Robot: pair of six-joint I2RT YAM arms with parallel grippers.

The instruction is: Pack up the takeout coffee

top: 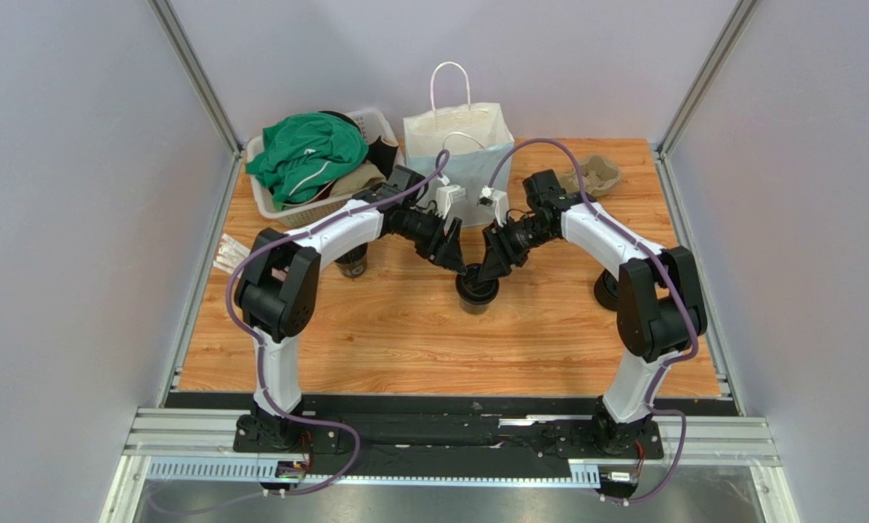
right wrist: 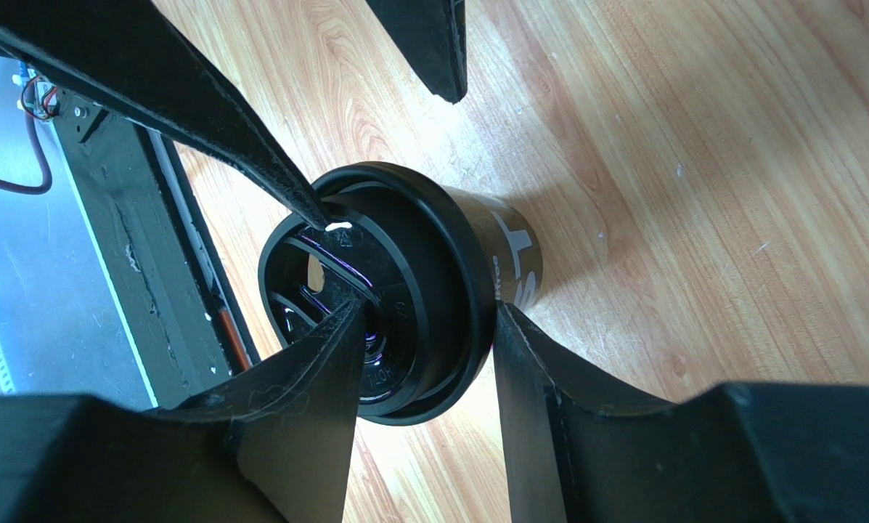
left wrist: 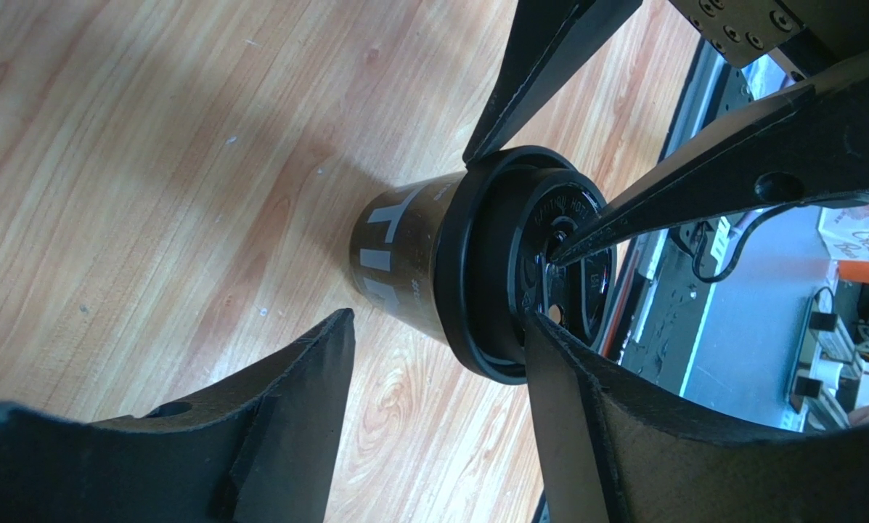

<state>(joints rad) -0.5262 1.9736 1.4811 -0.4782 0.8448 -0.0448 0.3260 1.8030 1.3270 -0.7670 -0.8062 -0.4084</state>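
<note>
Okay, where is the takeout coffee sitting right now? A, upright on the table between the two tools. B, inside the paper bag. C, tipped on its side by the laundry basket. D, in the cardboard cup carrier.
A: the takeout coffee stands upright with its lid on, on the wooden table, where the left tool and right tool meet, in front of the paper bag.

The takeout coffee (left wrist: 406,262) is black with white lettering; the bench (top: 406,327) is pale wood-grain; the cloth (top: 302,153) green; the bag (top: 466,136) white.
</note>
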